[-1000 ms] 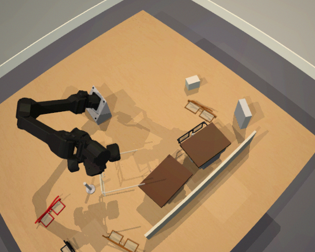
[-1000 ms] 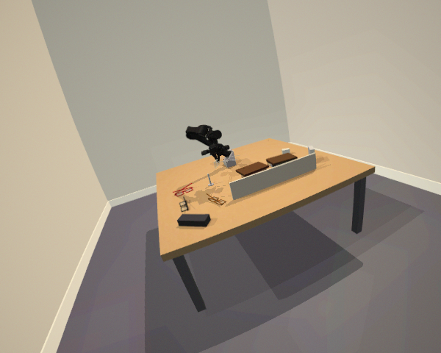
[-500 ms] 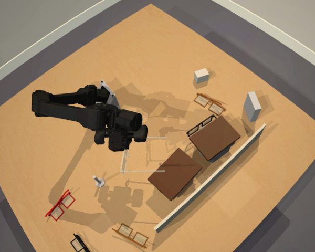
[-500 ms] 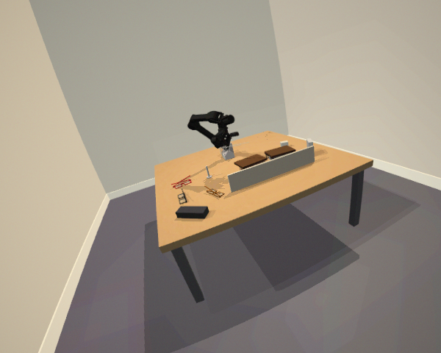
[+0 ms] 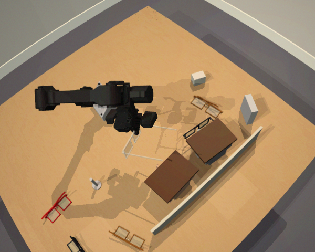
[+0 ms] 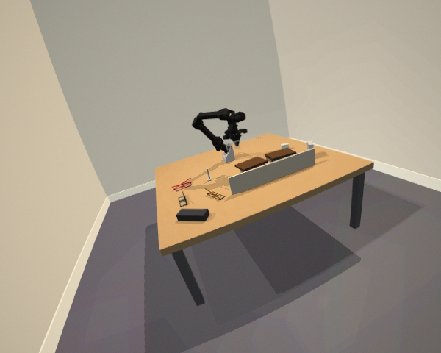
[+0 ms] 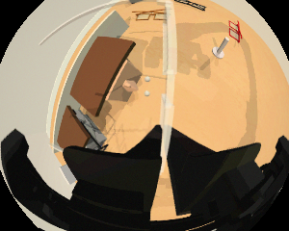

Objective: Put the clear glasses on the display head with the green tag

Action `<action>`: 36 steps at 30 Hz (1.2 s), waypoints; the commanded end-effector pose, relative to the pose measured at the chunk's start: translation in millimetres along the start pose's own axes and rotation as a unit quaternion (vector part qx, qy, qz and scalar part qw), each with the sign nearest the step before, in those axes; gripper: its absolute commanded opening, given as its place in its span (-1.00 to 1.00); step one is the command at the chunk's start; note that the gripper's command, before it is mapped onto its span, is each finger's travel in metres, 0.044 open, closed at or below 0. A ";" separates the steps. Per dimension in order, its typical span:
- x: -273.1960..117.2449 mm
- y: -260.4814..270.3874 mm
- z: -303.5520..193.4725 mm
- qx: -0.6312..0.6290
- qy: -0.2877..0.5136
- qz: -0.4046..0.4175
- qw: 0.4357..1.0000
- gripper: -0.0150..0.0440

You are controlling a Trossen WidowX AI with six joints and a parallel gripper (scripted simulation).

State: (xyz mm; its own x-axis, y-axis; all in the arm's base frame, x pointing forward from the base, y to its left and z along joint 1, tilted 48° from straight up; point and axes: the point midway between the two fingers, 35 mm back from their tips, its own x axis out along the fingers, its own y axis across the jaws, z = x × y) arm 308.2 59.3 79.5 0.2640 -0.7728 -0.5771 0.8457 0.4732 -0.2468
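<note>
My gripper (image 5: 136, 132) (image 6: 237, 144) (image 7: 161, 129) is shut on the clear glasses (image 5: 128, 149) (image 7: 170, 53), gripping the front frame near one end. They hang above the table, their temples pointing toward the two brown boards. Under the nearer brown board (image 5: 171, 176) (image 6: 251, 163) (image 7: 103, 72) is a head whose skin-coloured nose (image 7: 130, 86) pokes out. The other head, grey, is under the second brown board (image 5: 211, 140) (image 6: 281, 154) and wears black glasses (image 5: 190, 133). The boards hide most of both heads. No green tag can be made out.
A pale upright wall (image 5: 206, 180) (image 6: 272, 171) stands in front of the boards. A small post (image 5: 96, 184) (image 6: 209, 175) (image 7: 220, 52), red glasses (image 5: 54, 207) (image 6: 182, 186) (image 7: 235, 31) and brown glasses (image 5: 128, 238) (image 5: 206, 105) lie around. White blocks (image 5: 198, 77) (image 5: 249, 108) stand beyond. A black case (image 6: 192, 215) is at the near corner.
</note>
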 end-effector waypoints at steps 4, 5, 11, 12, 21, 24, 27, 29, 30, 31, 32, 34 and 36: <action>-10.0 6.3 -32.2 0.060 -0.022 0.021 0.998 -0.49; -11.6 6.9 -36.9 0.069 -0.025 0.025 0.997 -0.49; -20.6 8.9 -64.6 0.126 -0.040 0.050 0.990 -0.49; -22.0 8.9 -69.2 0.136 -0.042 0.055 0.988 -0.49; -33.2 5.7 -108.9 0.221 -0.057 0.101 0.968 -0.49; -36.4 3.3 -121.5 0.249 -0.060 0.118 0.959 -0.49; -39.1 0.3 -133.7 0.277 -0.062 0.136 0.949 -0.49; -40.7 -2.0 -141.6 0.295 -0.062 0.148 0.942 -0.49; -41.5 -3.2 -145.4 0.304 -0.062 0.154 0.938 -0.49; -42.2 -4.5 -149.3 0.313 -0.062 0.160 0.934 -0.49; -42.9 -5.8 -153.0 0.322 -0.062 0.167 0.930 -0.49; -44.1 -8.6 -160.4 0.340 -0.061 0.179 0.921 -0.49; -45.1 -11.4 -167.0 0.356 -0.059 0.191 0.913 -0.49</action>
State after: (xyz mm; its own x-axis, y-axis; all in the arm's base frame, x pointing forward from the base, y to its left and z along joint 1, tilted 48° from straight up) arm 217.0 157.5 -15.7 0.5886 -0.6818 -0.4344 0.7870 0.3604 0.5007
